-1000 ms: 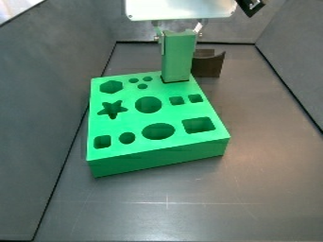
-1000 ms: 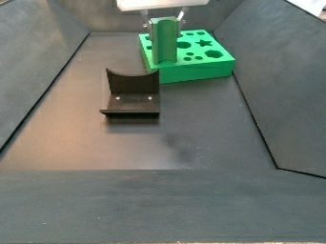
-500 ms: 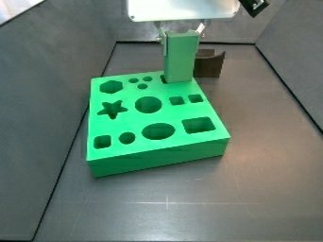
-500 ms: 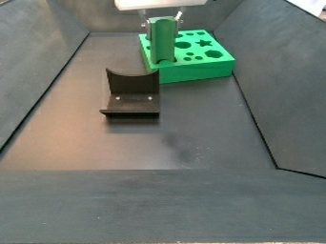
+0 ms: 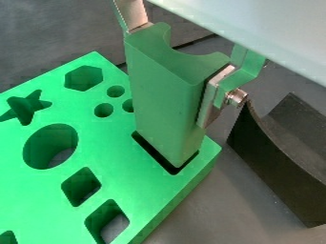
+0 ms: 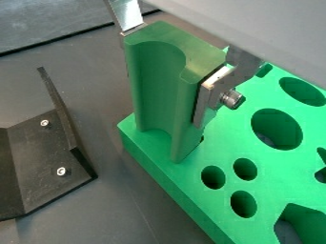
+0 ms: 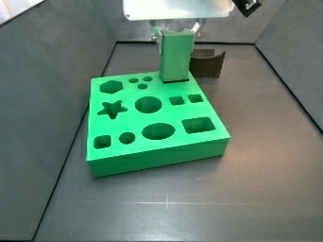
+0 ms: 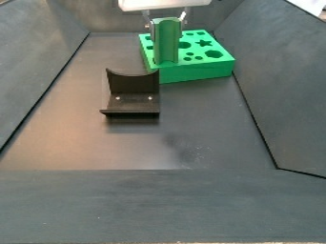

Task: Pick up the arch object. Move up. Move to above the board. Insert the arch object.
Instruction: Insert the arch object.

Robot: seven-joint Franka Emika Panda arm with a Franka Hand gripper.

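The arch object (image 5: 166,100), a tall bright green block with a curved notch on top, is held upright with its lower end just over a cut-out at a corner of the board (image 5: 51,191). It shows in both wrist views (image 6: 159,105) and both side views (image 7: 176,57) (image 8: 162,40). My gripper (image 5: 174,52) is shut on its upper part; a silver finger (image 5: 219,88) presses one side and the other finger (image 6: 126,17) the opposite side. The board (image 7: 151,118) is a thick green slab with star, circle, oval, square and hexagon holes (image 8: 195,52).
The fixture (image 8: 130,93), a dark L-shaped bracket on a base plate, stands on the floor beside the board (image 6: 45,152). A dark block (image 5: 283,143) sits just behind the board's corner (image 7: 209,62). Dark bin walls slope up on all sides (image 8: 38,86).
The arch object is still at the same height over the board's cut-out with the gripper still on it. Nothing else has moved.
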